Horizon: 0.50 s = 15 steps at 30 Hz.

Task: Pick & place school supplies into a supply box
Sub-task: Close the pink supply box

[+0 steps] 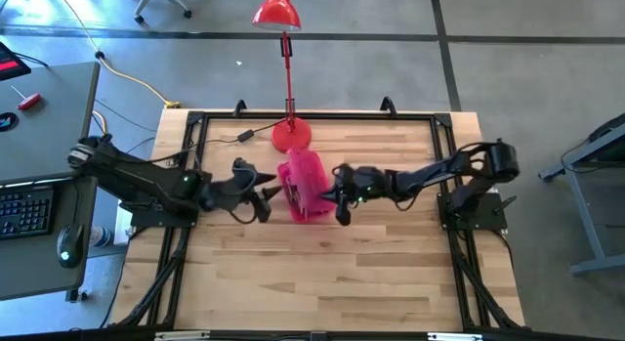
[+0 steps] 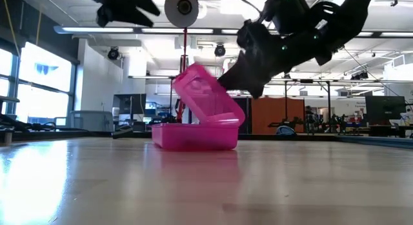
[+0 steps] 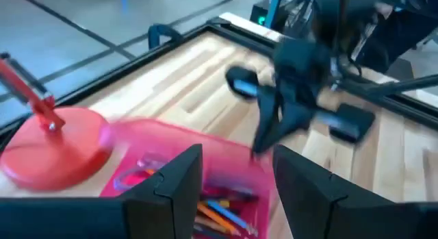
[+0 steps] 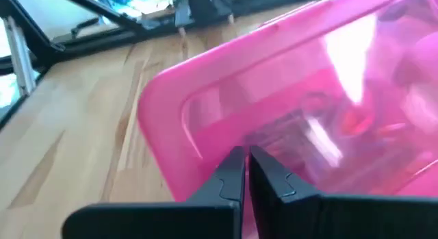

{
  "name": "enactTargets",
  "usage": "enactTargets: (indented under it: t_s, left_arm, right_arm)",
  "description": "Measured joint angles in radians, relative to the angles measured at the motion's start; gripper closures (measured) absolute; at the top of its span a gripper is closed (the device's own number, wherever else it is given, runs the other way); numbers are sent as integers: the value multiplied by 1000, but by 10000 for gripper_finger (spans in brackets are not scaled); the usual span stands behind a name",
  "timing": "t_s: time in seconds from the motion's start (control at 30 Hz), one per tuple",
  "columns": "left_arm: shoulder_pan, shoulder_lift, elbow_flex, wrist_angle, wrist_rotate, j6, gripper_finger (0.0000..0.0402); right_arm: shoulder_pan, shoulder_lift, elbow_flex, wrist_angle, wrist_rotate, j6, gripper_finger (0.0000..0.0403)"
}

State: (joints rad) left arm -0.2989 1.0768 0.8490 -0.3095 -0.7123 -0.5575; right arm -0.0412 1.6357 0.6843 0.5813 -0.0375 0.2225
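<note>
High view looks straight down, low view level across the table, both wrist views close on the supply box [image 1: 305, 190].

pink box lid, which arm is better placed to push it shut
Right. The right gripper, fingers together, is already against the half-raised lid. The left gripper is open on the other side of the supply box, off the lid.

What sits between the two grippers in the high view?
The pink box, lid half raised, sits between the left gripper and the right gripper. The high view shows nothing else there.
</note>
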Motion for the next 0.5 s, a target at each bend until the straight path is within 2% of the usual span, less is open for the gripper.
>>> enactTargets:
  t_s: [0.1,0.27,0.5]
  left_arm:
    - [59,4,0,19,73,54,192]
    - [161,58,-2,-18,211,44,192]
    - [255,160,0,-81,265,15,192]
  right_arm:
    - [34,91,47,7,15,-5,403]
    - [62,218,172,-10,14,-65,403]
    - [32,340,379,-197,-20,-69,403]
